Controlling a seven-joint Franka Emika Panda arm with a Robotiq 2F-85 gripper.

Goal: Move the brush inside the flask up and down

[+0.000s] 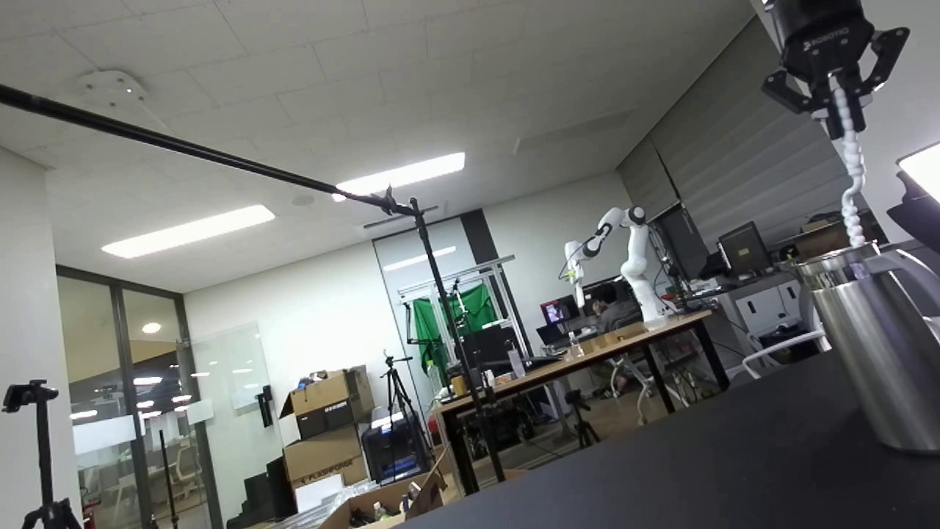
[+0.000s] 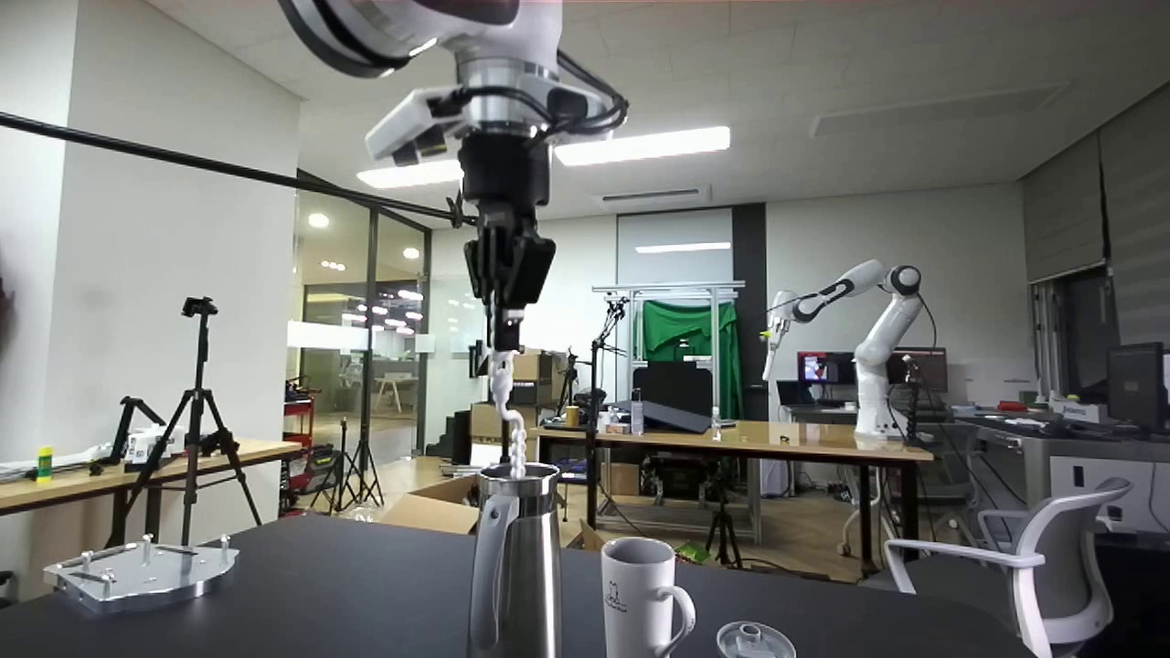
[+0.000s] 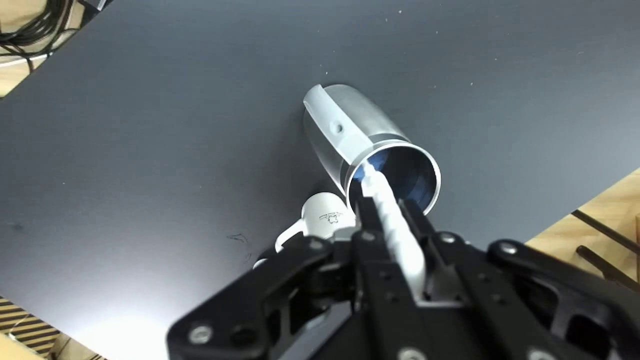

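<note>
The brush has a white, twisted, slightly wavy handle; it shows in both exterior views (image 1: 852, 165) (image 2: 502, 384) and in the wrist view (image 3: 397, 232). My gripper (image 1: 846, 123) (image 2: 505, 336) (image 3: 387, 204) is shut on the upper part of the handle, high above the flask. The flask, brushed silver metal with a grey side handle, stands upright on the dark table (image 1: 877, 353) (image 2: 535, 585) (image 3: 362, 112). The brush's lower end passes into the flask's open mouth. Something blue shows inside, by the handle; the brush's head is otherwise hidden.
A white mug (image 2: 631, 594) (image 3: 320, 215) stands close beside the flask. A clear round lid (image 2: 754, 642) lies by the mug. A flat metal plate with posts (image 2: 142, 576) lies on the dark table (image 2: 366, 585). A white chair (image 2: 1051, 557) stands beyond the table edge.
</note>
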